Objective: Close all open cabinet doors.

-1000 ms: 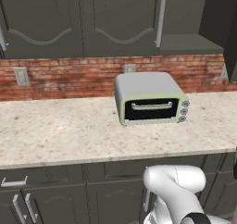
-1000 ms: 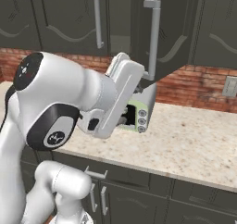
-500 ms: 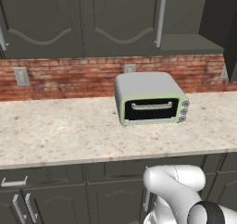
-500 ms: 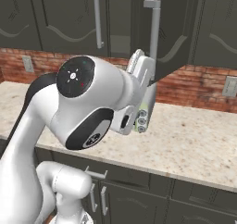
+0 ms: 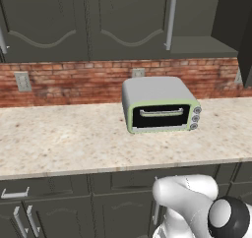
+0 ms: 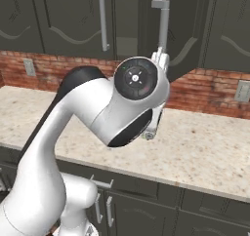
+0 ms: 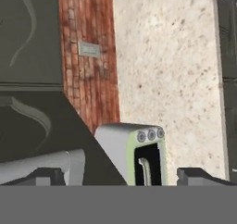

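The speckled beige stone desk (image 5: 64, 143) is running the full width of the wall, with a red brick backsplash (image 5: 74, 82) rising behind it. Above that, the dark grey-green cabinet doors (image 5: 130, 20) are hanging in a row, each a flat panel with a curved arched moulding and a long vertical silver bar handle (image 5: 171, 19). Two of them on the left are sitting flush and shut. To their right, one open cabinet door (image 6: 188, 30) is standing swung out toward the room, its edge facing forward and its own bar handle (image 6: 162, 23) sticking out in front, and the bare shelf (image 5: 202, 45) of the cabinet is showing behind it.

The white arm (image 6: 93, 118) is bulking up in front of the desk, its wrist reaching up beside that open door's handle. A silver toaster oven (image 5: 160, 105) with a pale green face is sitting on the desk against the brick, below the open cabinet. The tool (image 7: 120, 176) is pointing along the underside of the open door, toward the oven; its two dark tips are standing well apart, holding nothing.
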